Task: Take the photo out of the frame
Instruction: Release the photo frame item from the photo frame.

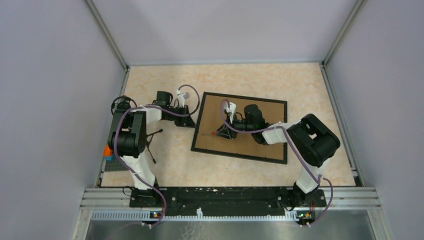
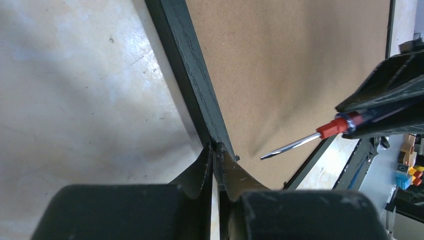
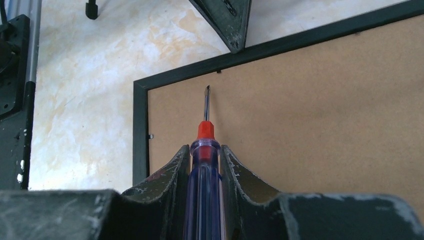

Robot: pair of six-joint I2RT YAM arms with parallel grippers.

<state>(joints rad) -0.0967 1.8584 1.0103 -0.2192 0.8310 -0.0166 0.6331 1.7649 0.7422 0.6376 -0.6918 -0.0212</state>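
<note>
Top external view shows the frame (image 1: 260, 99) lying back up, slightly askew, on the marbled beige table (image 1: 165, 170), right of centre, with its brown backing board (image 1: 270, 112) facing the camera. The photo itself shows in no view. The left arm reaches the frame's left rail about midway along, and the right arm is bent in over the board.

Left wrist view has the left gripper (image 2: 214, 150) right on the black rail. Its fingers (image 2: 200, 170) are drawn together to a thin slit, the rail runs straight up to that slit, and they rest against it with nothing between them.

Right wrist view shows the right gripper (image 3: 206, 150) clamped on a screwdriver (image 3: 204, 190) with a clear blue handle and a red collar, one finger (image 3: 170, 175) on either side of the handle. The thin metal shaft points towards the left rail, its tip over the board close to the corner and just beside a small dark tab (image 3: 218, 71) on the rail's inner edge. Whether the tip touches the board cannot be told. One left fingertip shows at the top of that view, on the same rail.
</note>
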